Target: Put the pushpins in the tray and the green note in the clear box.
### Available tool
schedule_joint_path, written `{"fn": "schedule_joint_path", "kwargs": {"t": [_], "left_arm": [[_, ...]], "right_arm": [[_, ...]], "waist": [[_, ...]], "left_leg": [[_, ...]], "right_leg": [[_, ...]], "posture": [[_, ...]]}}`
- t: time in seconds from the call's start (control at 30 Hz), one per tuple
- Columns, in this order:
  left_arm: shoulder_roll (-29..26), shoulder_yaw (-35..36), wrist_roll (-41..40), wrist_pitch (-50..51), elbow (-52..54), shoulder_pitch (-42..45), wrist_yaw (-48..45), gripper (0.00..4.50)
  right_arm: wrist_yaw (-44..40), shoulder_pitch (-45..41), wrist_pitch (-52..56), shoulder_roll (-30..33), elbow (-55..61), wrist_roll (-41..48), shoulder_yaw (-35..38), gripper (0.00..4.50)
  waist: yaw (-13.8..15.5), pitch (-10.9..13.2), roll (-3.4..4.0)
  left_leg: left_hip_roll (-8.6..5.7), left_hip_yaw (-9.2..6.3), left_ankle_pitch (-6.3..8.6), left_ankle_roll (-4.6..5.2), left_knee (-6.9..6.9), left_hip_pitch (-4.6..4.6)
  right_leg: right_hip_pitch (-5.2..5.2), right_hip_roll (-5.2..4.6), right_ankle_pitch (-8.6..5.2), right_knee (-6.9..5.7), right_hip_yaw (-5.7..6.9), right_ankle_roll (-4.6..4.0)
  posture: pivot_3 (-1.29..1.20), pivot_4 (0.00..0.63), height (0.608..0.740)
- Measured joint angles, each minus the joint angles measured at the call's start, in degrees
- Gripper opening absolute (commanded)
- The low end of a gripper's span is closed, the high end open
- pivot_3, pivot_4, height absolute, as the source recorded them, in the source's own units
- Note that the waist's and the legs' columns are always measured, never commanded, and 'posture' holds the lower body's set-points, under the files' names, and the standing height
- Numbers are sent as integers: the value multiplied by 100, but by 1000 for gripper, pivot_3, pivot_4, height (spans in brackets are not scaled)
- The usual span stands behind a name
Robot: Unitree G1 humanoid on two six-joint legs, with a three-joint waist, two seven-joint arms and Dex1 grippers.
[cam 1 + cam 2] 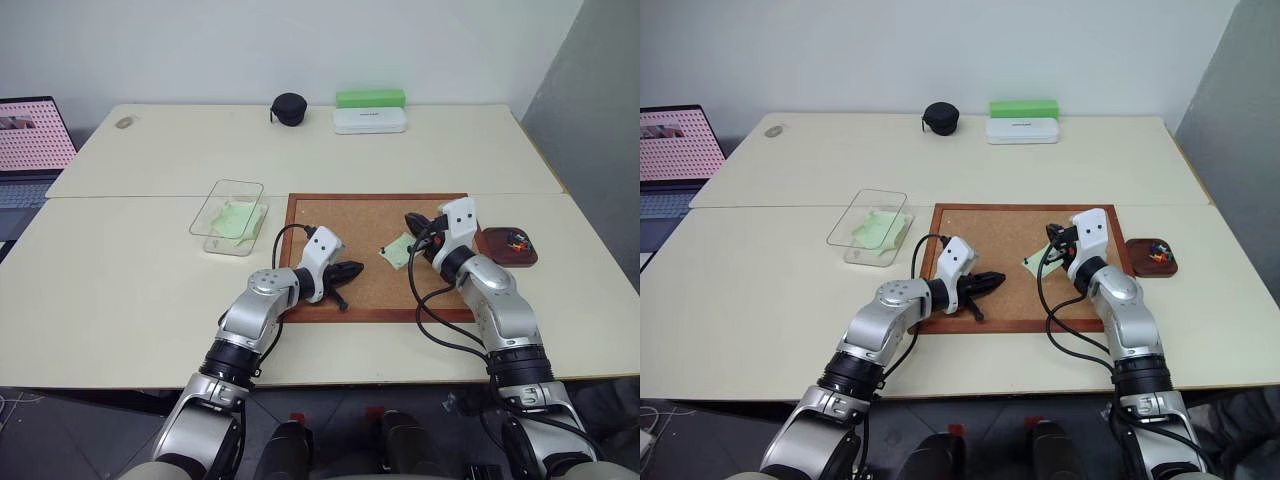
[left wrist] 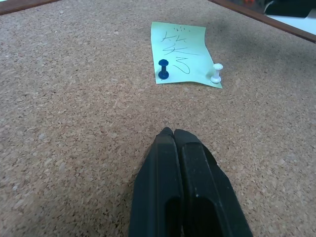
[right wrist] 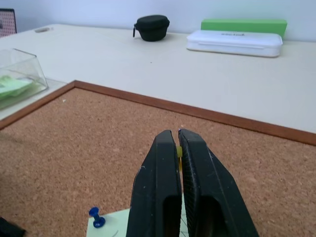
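A pale green note (image 2: pixel 180 52) lies on the cork board (image 1: pixel 345 220), pinned by a blue pushpin (image 2: pixel 163 69) and a white pushpin (image 2: pixel 216 73). My left gripper (image 2: pixel 173 132) rests shut and empty on the cork, short of the note. Above the note's right side my right gripper (image 3: pixel 177 134) is shut on a small yellow pushpin (image 3: pixel 178 152), lifted off the board. The reddish-brown tray (image 1: pixel 497 256) sits right of the board with several coloured pushpins (image 1: pixel 516 239) in it. To the left of the board, the clear box (image 1: pixel 229 216) holds another green note (image 1: pixel 237 219).
At the table's far edge stand a black round case (image 1: pixel 290 108), a white oblong case (image 1: pixel 370 120) and a bright green block (image 1: pixel 370 98). A laptop (image 1: pixel 30 140) is open at the far left. A seam crosses the table behind the board.
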State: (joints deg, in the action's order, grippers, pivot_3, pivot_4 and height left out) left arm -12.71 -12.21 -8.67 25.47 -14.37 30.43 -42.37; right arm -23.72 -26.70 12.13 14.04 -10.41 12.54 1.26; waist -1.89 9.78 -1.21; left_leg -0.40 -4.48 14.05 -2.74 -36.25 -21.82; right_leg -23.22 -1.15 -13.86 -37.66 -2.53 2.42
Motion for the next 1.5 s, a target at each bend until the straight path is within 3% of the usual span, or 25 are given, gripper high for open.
{"fn": "schedule_joint_path", "kwargs": {"t": [0.2, 0.3, 0.57, 0.93, 0.97, 1.5], "left_arm": [[-2, 3, 2, 27, 14, 0, 21, 0], [-3, 1, 2, 37, 32, 0, 22, 0], [-48, -18, 3, 74, 68, -9, 11, 0], [-105, -81, 23, 78, 71, 28, -82, 0], [-106, -84, 23, 77, 71, 30, -83, 0], [-135, -96, 24, 69, 78, 29, -99, 0]], "right_arm": [[21, 130, 78, 62, 75, 1, 13, 72], [422, 132, 103, 131, 135, -187, 149, 72], [1645, 157, -47, 1242, -464, -1643, 310, 72], [1459, 153, -173, 1659, -1144, -2040, 181, 72], [1443, 152, -173, 1659, -1152, -2037, 181, 532], [1345, 151, -173, 1639, -1229, -1965, 245, 3627]], "waist": [[-2, 0, 1], [2, 0, 1], [-15, -2, 4], [-16, -4, 7], [-16, -4, 7], [-18, -4, 7]], "left_leg": [[0, 1, 0, 0, 0, 1], [-1, 1, 0, 0, 0, 0], [-1, 7, 0, 0, 3, 3], [-2, 9, 0, 0, 3, 2], [-2, 9, 0, 0, 3, 2], [-1, 10, 0, 0, 3, 3]], "right_leg": [[0, 0, -1, -1, -1, 1], [0, -1, 0, 0, -1, 0], [0, 1, -7, 0, -7, 9], [0, 0, -9, 1, -11, 13], [0, 0, -9, 1, -11, 13], [0, 0, -9, 1, -11, 13]], "posture": [[0, 150, 740], [0, 150, 740], [0, 150, 740], [0, 150, 740], [0, 150, 740], [0, 150, 740]]}}
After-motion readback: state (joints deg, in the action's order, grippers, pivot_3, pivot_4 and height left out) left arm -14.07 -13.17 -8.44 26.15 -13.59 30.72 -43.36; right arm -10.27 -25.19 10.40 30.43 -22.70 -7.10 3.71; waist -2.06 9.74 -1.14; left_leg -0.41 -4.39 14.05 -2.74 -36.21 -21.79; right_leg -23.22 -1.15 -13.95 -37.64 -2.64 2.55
